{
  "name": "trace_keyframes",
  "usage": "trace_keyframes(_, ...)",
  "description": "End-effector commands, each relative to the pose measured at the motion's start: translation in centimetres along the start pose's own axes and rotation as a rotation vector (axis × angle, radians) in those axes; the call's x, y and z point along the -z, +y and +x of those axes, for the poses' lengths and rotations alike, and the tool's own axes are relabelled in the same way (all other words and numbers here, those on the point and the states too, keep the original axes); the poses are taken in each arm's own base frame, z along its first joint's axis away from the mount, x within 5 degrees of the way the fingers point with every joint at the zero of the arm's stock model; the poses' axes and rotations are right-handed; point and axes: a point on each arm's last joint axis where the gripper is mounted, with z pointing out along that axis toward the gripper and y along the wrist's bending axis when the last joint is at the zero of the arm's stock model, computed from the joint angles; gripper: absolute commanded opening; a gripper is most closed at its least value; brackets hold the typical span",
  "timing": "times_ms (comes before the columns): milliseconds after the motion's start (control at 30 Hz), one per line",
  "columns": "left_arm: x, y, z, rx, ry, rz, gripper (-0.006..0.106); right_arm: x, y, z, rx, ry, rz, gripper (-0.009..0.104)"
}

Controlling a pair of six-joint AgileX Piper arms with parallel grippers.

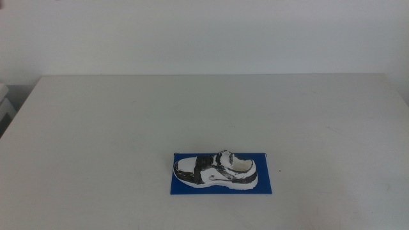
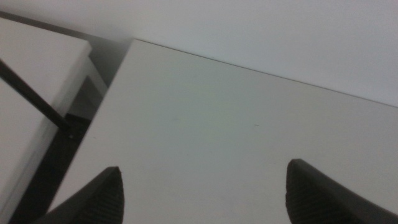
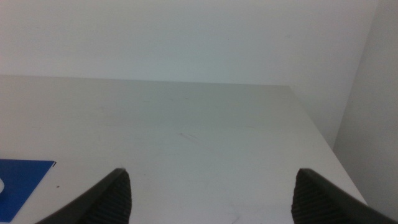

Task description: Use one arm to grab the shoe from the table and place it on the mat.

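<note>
Both grippers sit out of the middle view entirely, so only the wrist cameras show them. Left gripper (image 2: 202, 193) has its two dark jaws spread wide with bare tabletop between them; its view takes in a corner of the table (image 2: 236, 124) and, past the edge, a second pale surface (image 2: 31, 93) crossed by a dark bar, too blurred to identify. Right gripper (image 3: 211, 196) is likewise spread wide and holds nothing, facing across the table toward a far corner by the wall (image 3: 186, 37); a sliver of the blue mat (image 3: 18, 180) is cut off at the picture's edge. From the middle view, the shoe (image 1: 215, 170) lies on the mat (image 1: 265, 185) at about 6 o'clock on the table, toe toward 9 o'clock, heel toward 3. It covers most of the mat, leaving a blue margin around it. The scribbled black markings on the white upper are too small to make out.
</note>
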Motion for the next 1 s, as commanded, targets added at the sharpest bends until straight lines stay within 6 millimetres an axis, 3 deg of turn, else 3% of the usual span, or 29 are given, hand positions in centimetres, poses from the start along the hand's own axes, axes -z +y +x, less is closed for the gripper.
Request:
trace_keyframes(0,2.2,2.5,-0.7,0.010,-0.116,0.062,0.086,0.3,-0.1,-1.1,0.021,-0.109,0.012,0.066)
trace_keyframes(167,3.0,6.0,1.5,0.003,-0.319,0.155,0.086,0.3,-0.1,-1.1,0.021,-0.109,0.012,0.066)
trace_keyframes(433,1.9,10.5,10.1,0.010,-0.552,0.229,0.086,0.3,-0.1,-1.1,0.021,-0.109,0.012,0.066)
trace_keyframes(733,0.9,12.2,20.0,-0.153,-0.632,0.203,0.086,0.3,-0.1,-1.1,0.021,-0.109,0.012,0.066)
trace_keyframes(967,1.0,13.2,25.8,-0.159,-0.796,0.215,0.086,0.3,-0.1,-1.1,0.021,-0.109,0.012,0.066)
